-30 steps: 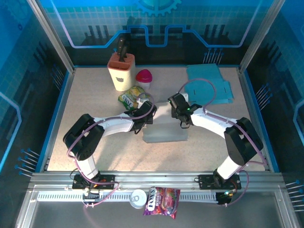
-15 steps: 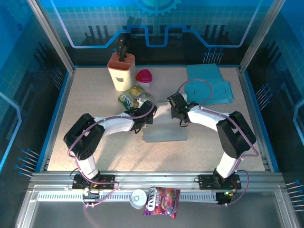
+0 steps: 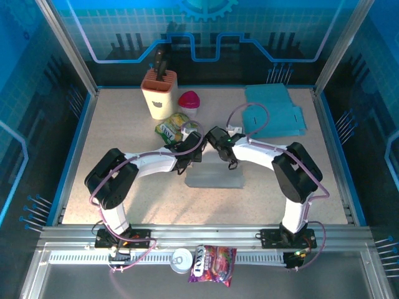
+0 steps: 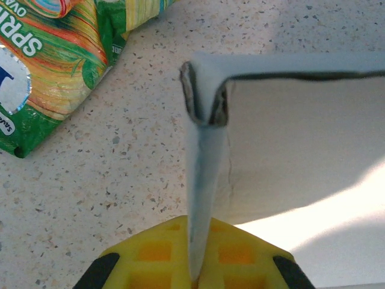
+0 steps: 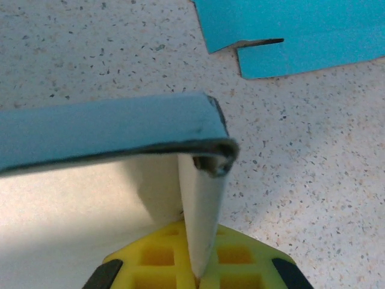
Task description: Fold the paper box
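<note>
The paper box (image 3: 215, 177) is lying in the middle of the table (image 3: 124, 199), with 2 of its walls being pinched: the left gripper (image 4: 195, 272) is clamping a wall by the left corner, near a snack packet (image 4: 54, 72), and the right gripper (image 5: 201, 268) is clamping a wall by the right corner, near blue paper sheets (image 5: 313, 30)

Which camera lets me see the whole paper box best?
The top external camera: it shows the whole paper box from above, though small. The left wrist camera shows one corner up close, and the right wrist camera shows another corner up close.
</note>
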`<state>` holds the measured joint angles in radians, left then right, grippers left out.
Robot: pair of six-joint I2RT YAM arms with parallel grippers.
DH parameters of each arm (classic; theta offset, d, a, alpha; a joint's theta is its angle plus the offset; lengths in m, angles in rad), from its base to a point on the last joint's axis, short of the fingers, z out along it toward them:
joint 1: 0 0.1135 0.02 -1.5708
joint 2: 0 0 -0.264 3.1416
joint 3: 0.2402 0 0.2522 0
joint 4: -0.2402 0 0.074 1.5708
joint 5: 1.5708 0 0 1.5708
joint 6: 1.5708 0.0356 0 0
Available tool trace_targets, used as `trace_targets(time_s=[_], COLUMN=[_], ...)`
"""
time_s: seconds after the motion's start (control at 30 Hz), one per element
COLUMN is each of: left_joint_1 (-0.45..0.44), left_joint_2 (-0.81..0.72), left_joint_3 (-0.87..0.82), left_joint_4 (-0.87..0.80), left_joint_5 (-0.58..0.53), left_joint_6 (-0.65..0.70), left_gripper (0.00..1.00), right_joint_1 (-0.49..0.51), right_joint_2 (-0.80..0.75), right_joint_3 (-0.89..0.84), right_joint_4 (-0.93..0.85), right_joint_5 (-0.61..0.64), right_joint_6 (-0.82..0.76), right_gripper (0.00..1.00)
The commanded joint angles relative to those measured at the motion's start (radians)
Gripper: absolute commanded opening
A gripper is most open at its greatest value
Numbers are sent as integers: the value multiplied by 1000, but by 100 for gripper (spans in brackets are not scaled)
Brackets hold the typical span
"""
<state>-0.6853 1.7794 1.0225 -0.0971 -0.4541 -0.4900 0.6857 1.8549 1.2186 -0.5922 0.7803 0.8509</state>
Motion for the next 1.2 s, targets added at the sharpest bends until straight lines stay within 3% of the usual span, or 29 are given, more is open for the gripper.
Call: trace_targets(time_s=[0.0, 0.1, 0.3, 0.6, 1.03, 1.17], left_joint_1=[2, 6, 19, 23, -38, -48], left_joint_2=[-16, -30, -26, 20, 164, 206], left_joint_3=[-37, -55, -59, -1, 141, 149], left_joint_4=[12, 37, 42, -25, -272, -263], left_joint_5=[30, 47, 60, -4, -406, -453], left_joint_6=[11, 10, 8, 43, -116, -160], left_gripper=[0, 0, 0, 0, 0, 0], right_joint_1=[17, 21, 34, 28, 11, 5], right_joint_2=[69, 100, 126, 6, -10, -15], right_joint_3=[70, 108, 156, 38, -14, -30], right_joint_4=[-201, -277, -295, -124, -18, 14], right_joint_5=[104, 112, 82, -6, -99, -124], right_joint_6=[147, 217, 210, 84, 23, 13], right_gripper=[0, 0, 0, 0, 0, 0])
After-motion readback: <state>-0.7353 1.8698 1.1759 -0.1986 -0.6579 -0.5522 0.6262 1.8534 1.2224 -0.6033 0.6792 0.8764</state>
